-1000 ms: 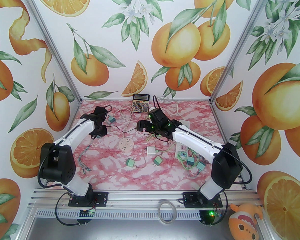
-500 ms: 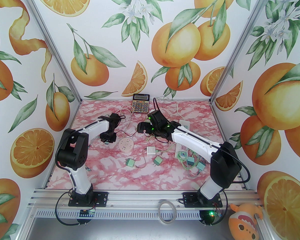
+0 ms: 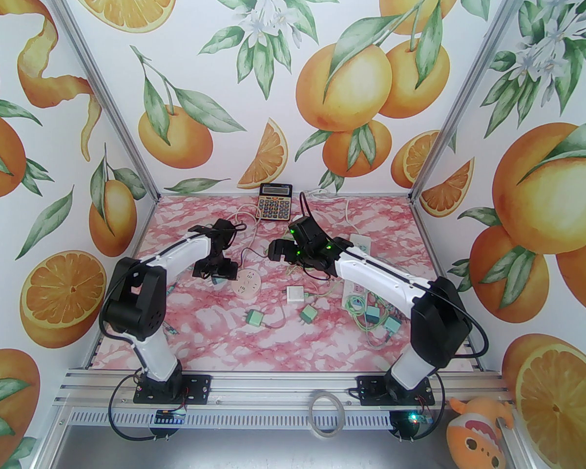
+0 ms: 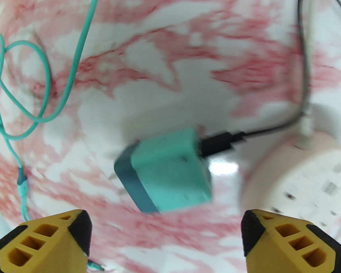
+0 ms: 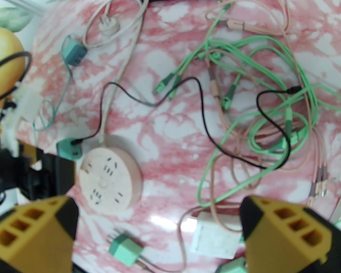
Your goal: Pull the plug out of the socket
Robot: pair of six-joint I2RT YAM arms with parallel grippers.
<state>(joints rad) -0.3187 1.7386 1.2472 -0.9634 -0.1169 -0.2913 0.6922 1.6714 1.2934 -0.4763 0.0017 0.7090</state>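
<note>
A teal plug (image 4: 164, 172) sits between and just beyond my open left gripper (image 4: 164, 237), touching neither finger. Its metal prongs are bare and point away from the socket, and a black cable (image 4: 301, 67) runs from its other end. The round pinkish socket (image 4: 309, 175) lies right beside it, with nothing plugged into its visible slots. In the right wrist view the plug (image 5: 68, 149) rests against the socket's (image 5: 110, 172) left edge. From above, the left gripper (image 3: 217, 274) hovers at the socket (image 3: 246, 284). My right gripper (image 3: 278, 251) hangs open above the table's middle, holding nothing.
A calculator (image 3: 275, 202) lies at the back. A white power strip (image 3: 356, 271) lies on the right. A white square adapter (image 3: 296, 293), two loose teal plugs (image 3: 254, 317) (image 3: 307, 313) and tangled green and pink cables (image 5: 258, 109) lie across the middle and right.
The left arm swung right from the table's left side to the round socket, and its jaws went from shut to wide open. The right arm barely moved.
</note>
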